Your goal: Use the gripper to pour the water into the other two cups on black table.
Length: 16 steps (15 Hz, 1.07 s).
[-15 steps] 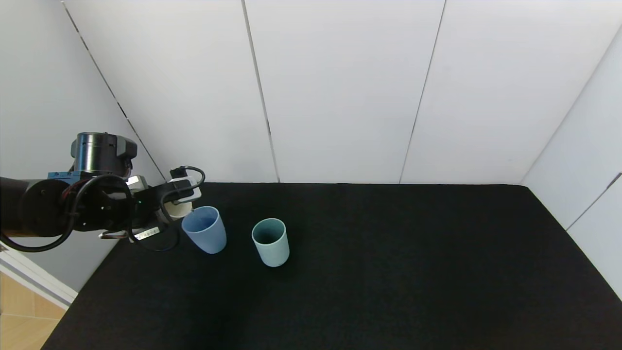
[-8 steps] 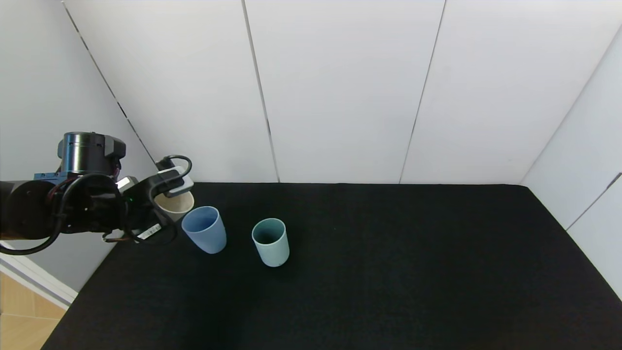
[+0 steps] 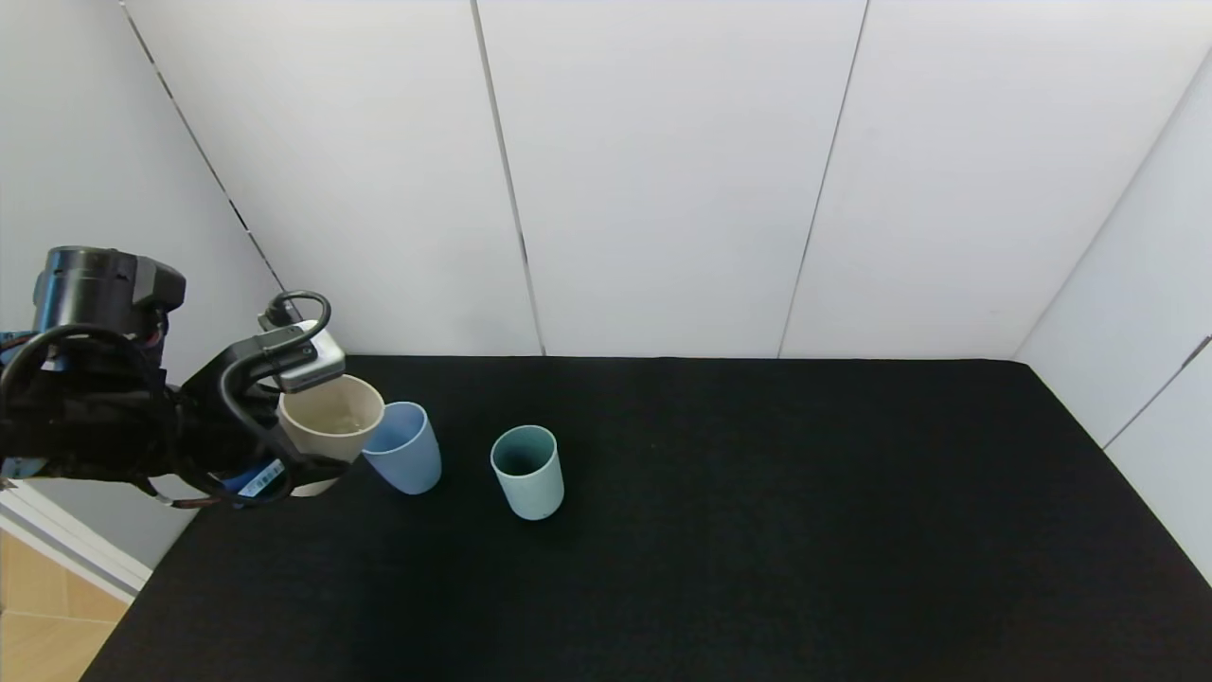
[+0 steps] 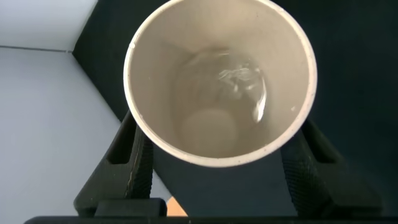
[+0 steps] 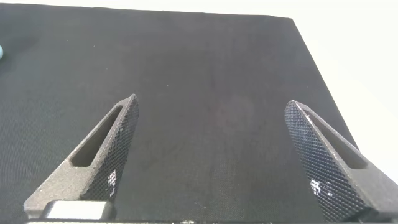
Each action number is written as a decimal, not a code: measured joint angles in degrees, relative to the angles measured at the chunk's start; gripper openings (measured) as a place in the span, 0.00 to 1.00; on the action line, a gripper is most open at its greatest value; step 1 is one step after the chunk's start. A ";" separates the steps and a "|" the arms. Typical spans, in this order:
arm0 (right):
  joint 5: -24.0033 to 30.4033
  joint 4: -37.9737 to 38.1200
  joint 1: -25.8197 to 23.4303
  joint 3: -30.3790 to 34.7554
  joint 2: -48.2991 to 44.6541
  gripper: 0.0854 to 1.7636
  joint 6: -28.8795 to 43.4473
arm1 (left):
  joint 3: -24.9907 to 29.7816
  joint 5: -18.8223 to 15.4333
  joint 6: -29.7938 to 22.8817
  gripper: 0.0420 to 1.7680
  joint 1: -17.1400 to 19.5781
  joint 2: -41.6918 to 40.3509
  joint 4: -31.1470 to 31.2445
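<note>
Black table (image 3: 757, 530): the largest item before you, a matte, slightly textured cloth top running back to the white wall panels (image 3: 663, 170).

Left gripper (image 4: 217, 155): you will find it at the table's left edge, closed around the cream cup, one finger (image 4: 127, 165) pressed to each side of the cup wall. In the head view it shows as a black arm end with looped cables (image 3: 237, 431).

Right gripper (image 5: 217, 155): your idle arm, out of the head view; its fingers (image 5: 106, 155) stand spread wide with nothing between them, above bare black cloth.

Cream cup (image 3: 329, 428): held near upright, mouth open to you, just beside the light blue cup and partly in front of it.

Light blue cup (image 3: 405, 450): upright on the table, to the right of the cream cup.

Teal-green cup (image 3: 527, 471): upright, darker inside, standing apart to the right of the blue one.

Water (image 4: 239, 84): a small clear pool inside the cream cup, lying against one side of the wall.
</note>
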 joint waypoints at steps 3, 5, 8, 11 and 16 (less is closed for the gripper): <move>0.02 0.00 0.00 0.00 0.00 0.97 -0.02 | -0.06 -0.24 -1.63 0.67 -3.41 -2.56 1.65; 0.02 0.00 0.00 0.00 0.00 0.97 -0.02 | -0.04 0.48 -1.99 0.67 -6.52 -3.06 1.73; 0.00 -0.02 0.00 0.00 0.00 0.97 0.00 | -0.04 4.72 -1.88 0.67 -11.59 -2.76 1.82; 0.00 0.00 0.00 0.00 0.00 0.97 -0.02 | -1.22 8.45 -1.74 0.67 -15.59 -0.96 1.73; 0.02 0.00 0.00 0.00 0.00 0.97 0.00 | -4.39 13.36 -1.38 0.67 -18.30 4.12 1.65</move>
